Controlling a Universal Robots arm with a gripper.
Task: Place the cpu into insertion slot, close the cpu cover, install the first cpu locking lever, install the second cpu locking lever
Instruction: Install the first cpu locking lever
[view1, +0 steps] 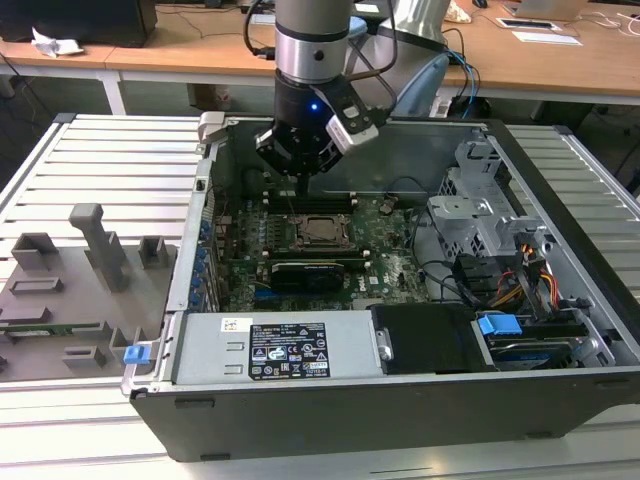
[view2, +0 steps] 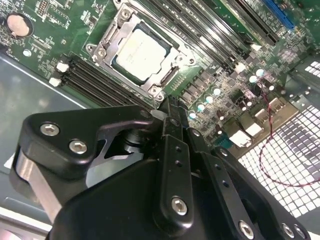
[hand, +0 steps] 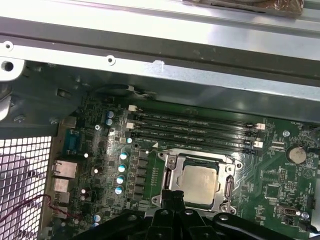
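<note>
- Hovering above the motherboard (view1: 330, 250) inside the open computer case (view1: 560, 290), the gripper (view1: 303, 181) hangs just over the socket area in the exterior view.
- In both wrist views its black fingers (view2: 172, 125) meet at their tips with no gap showing and nothing held between them; the tips sit near one edge of the socket, and whether they touch it cannot be told.
- The cpu (view2: 141, 51) lies flat in the insertion slot (hand: 169, 172), its silver-grey top facing up; it is also seen at (hand: 199, 183) and (view1: 322, 229).
- The cpu cover (view2: 112, 37) lies down around the chip, its window framing the metal top.
- Long black memory slots (hand: 195, 132) run just beside the socket.
- A black card with a fan grille (view1: 318, 272) lies near the socket, on the nearer side in the exterior view.
- A labelled power supply (view1: 285, 350) sits along the case's near edge.
- On the exterior view's left, a grey fixture tray (view1: 70, 290) rests on the slatted table (view1: 110, 150), well apart from the gripper.
</note>
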